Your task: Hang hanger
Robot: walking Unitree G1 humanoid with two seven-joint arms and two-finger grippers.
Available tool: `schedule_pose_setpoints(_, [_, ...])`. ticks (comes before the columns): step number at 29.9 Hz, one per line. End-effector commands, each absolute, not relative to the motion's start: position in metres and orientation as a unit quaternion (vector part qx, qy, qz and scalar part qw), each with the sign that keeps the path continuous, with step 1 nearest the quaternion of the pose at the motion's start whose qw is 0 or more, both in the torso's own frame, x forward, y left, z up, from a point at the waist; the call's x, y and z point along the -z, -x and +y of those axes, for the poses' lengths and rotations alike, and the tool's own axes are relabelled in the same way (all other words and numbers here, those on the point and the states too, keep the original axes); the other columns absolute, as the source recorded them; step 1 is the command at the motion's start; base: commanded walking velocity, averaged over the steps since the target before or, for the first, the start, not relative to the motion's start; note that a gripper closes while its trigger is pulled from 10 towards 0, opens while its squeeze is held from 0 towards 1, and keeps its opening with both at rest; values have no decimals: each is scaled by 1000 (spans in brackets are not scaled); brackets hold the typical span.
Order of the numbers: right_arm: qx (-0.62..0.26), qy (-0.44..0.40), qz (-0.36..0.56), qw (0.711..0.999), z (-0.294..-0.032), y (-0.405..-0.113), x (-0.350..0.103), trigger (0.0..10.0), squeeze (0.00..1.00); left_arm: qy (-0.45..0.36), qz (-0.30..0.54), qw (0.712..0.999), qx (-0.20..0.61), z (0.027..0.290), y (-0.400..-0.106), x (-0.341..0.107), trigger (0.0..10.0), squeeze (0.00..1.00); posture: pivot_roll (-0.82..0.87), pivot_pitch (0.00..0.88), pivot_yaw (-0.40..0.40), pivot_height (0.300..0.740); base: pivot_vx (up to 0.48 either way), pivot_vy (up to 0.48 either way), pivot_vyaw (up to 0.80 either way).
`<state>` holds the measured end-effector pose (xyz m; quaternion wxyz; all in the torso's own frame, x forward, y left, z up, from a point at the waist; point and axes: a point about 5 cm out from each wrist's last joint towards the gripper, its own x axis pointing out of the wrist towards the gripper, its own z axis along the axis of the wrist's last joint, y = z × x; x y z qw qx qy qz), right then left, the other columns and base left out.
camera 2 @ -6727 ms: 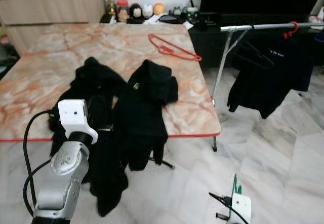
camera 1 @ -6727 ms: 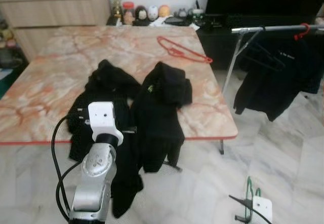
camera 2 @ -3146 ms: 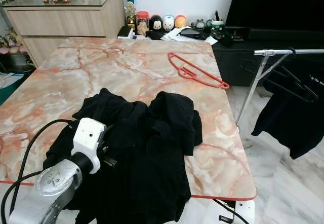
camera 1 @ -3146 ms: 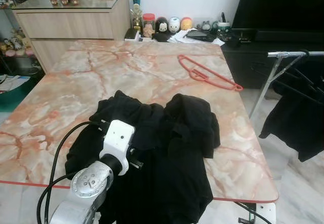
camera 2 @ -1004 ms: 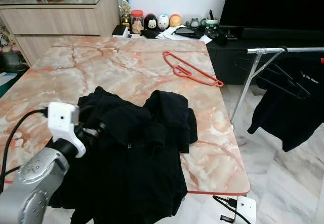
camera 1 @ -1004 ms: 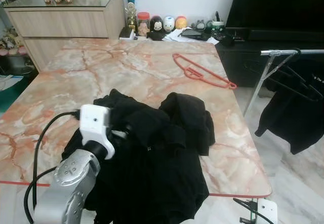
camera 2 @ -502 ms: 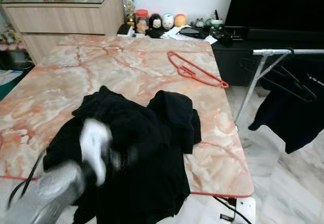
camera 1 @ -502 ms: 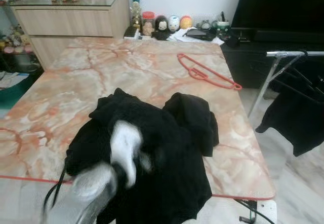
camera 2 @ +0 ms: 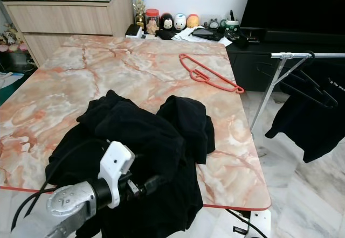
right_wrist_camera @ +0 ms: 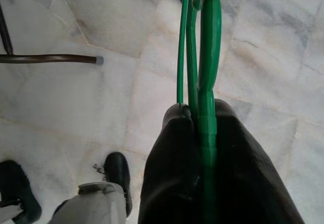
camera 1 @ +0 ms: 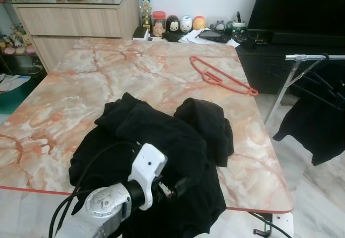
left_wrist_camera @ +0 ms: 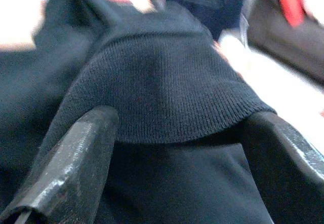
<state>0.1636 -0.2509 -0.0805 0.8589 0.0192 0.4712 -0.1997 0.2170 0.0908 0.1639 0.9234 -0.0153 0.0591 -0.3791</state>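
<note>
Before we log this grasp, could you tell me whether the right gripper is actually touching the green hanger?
Touching. The right wrist view shows the right gripper with its two black fingers pressed shut against both sides of the green hanger, no gap between them.

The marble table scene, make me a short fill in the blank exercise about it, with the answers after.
1. The plastic hanger lying on the far side of the orange marble table is ____ in colour.
2. The right gripper is shut on a thin plastic hanger coloured ____.
3. The left gripper has its fingers open around a heap of ____ knitted clothing.

Missing words: red; green; black
</note>
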Motion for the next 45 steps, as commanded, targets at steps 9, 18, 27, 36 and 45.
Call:
schedule_pose_setpoints(9, [201, -14, 472, 858, -254, -163, 80, 10000, 0, 57, -29, 957, 283, 123, -218, -188, 10000, 0, 92, 0, -54, 740, 0, 0, 0])
schedule_pose_setpoints(18, [201, -12, 472, 859, -255, -163, 79, 10000, 0, -9, -35, 998, 43, 167, -229, -172, 10000, 0, 97, 0, -57, 740, 0, 0, 0])
schedule_pose_setpoints(27, [202, -11, 472, 858, -256, -163, 79, 10000, 0, -22, -30, 999, -8, 162, -232, -159, 10000, 0, 82, 0, -57, 740, 0, 0, 0])
schedule_pose_setpoints(36, [202, -11, 473, 858, -255, -162, 80, 10000, 0, -35, -33, 999, -9, 160, -234, -159, 10000, 0, 83, 0, -55, 740, 0, -363, 0])
schedule_pose_setpoints(45, [202, -10, 473, 857, -255, -162, 80, 10000, 0, -36, -36, 999, 0, 156, -236, -158, 10000, 0, 75, 0, -53, 740, 0, -381, 0])
